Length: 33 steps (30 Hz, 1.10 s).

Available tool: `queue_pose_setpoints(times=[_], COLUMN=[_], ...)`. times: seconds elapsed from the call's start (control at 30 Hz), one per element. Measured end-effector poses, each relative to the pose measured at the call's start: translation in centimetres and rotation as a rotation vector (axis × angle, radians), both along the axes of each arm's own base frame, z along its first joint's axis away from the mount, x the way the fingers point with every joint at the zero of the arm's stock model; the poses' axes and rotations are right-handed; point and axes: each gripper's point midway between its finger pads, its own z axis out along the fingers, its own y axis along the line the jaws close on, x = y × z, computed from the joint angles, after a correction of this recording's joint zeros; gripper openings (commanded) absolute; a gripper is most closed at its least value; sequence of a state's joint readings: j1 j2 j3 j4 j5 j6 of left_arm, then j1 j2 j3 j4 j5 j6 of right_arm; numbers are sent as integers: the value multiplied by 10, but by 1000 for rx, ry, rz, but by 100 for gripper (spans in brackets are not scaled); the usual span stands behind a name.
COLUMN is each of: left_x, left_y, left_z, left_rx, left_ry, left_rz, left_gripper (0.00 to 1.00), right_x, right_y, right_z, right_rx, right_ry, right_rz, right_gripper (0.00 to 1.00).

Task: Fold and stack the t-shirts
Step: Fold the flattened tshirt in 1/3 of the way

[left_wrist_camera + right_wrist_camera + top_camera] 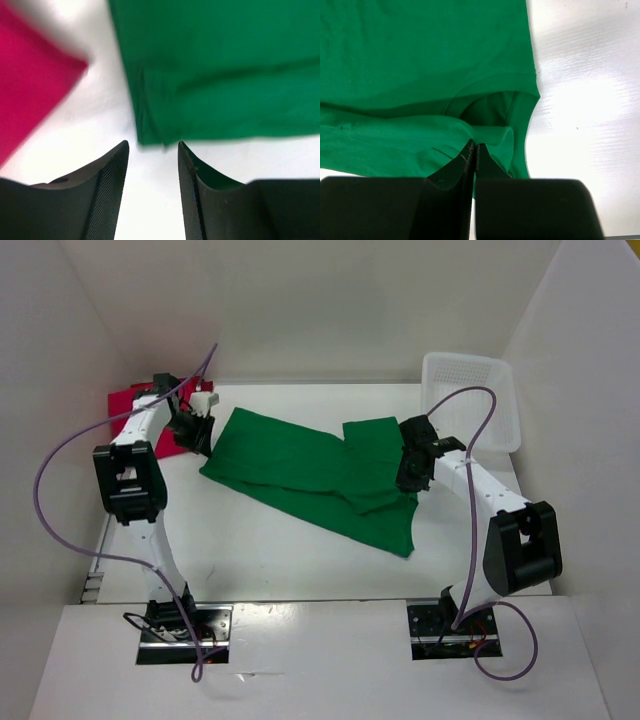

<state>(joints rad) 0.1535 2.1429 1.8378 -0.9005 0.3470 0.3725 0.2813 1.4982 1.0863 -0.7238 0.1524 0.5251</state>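
Note:
The green t-shirt lies spread across the middle of the table, partly folded at its right end. My right gripper is shut on a fold of the green t-shirt near its right edge. My left gripper is open and empty just off the shirt's left corner. A crimson t-shirt lies folded at the back left, mostly behind the left arm; it also shows in the left wrist view. The dark red shirt is in view.
A white perforated basket stands at the back right by the wall. White walls close in the table on the left, back and right. Bare white table lies in front of the green shirt.

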Motion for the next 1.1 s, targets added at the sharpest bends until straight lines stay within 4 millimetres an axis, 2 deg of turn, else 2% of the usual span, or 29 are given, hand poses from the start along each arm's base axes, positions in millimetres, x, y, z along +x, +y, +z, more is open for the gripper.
queue_pose_setpoints(times=[0.1, 0.17, 0.2, 0.3, 0.4, 0.5, 0.73, 0.87, 0.93, 1.1], left_x=[-33, -51, -54, -46, -41, -38, -37, -38, -37, -38], left_y=[12, 7, 2, -9, -1, 5, -1, -5, -8, -9], left_z=[12, 23, 24, 14, -6, -17, -39, -41, -41, -45], left_rx=[161, 287, 333, 405, 427, 439, 442, 441, 441, 440], left_ry=[-57, -98, -111, -122, -95, -79, -41, -38, -41, -30], left_rz=[-57, -133, -167, -224, -222, -212, -238, -250, -257, -260], left_gripper=[50, 50, 50, 54, 55, 55, 55, 49, 39, 25], right_x=[1, 1, 2, 1, 1, 1, 1, 0, 0, -2], right_y=[1, 1, 1, 2, 3, 3, 3, 3, 3, 3], right_z=[1, 1, 1, 1, 1, 1, 2, 1, 0, -1], right_rx=[3, 5, 6, 11, 14, 17, 18, 17, 17, 15], right_ry=[-4, -6, -6, -4, -4, -4, -5, -4, -2, 2], right_rz=[1, 2, 3, 4, 5, 7, 7, 7, 7, 7], right_gripper=[0, 0, 0, 0, 0, 0, 0, 0, 0, 0])
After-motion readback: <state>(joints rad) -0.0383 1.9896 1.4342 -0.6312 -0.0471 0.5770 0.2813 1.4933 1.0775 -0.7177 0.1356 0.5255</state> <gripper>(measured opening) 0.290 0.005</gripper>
